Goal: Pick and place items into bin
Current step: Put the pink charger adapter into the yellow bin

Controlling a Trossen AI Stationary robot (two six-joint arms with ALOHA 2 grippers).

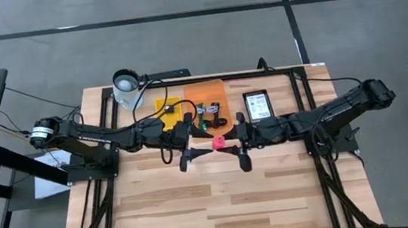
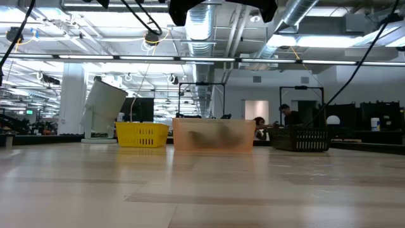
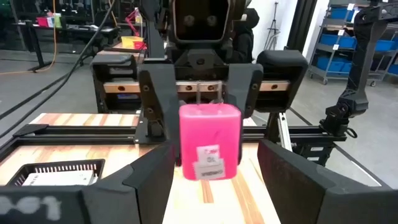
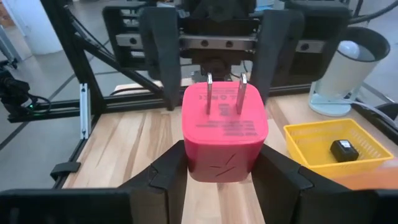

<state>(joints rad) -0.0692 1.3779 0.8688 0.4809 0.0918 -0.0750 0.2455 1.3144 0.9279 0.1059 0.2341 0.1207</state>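
Around me the room point(image 2: 316, 76) is a wide industrial hall with exposed silver ducts and pipes overhead, strip lights, and shelving with blue bins far off. At the far side, people sit or stand at workstations behind the table. The floor below is grey concrete crossed by dark seams.

My work surface is a pale butcher-block table point(image 1: 221, 203) of light wooden strips, framed by black rails. Its near half lies bare. Along the far edge, from left to right, stand a white tilted lamp-like device point(image 1: 127, 88), a small yellow basket point(image 1: 172, 107) with a little black block inside, a translucent orange bin point(image 1: 206, 98) holding dark cables and green clips, and a black mesh tray point(image 1: 258, 105) carrying a white printed card.

Both my arms reach inward and meet over the middle of the table, just on the near side of the orange bin. My right gripper point(image 4: 221, 171) is clamped on a pink-red charger plug point(image 4: 224, 134), pressing its lower body from both sides, with the two metal prongs pointing up. My left gripper point(image 3: 214, 180) faces it with fingers spread wide on either side of the plug, apart from it, gripping nothing. The plug hangs above the wood between the two grippers.
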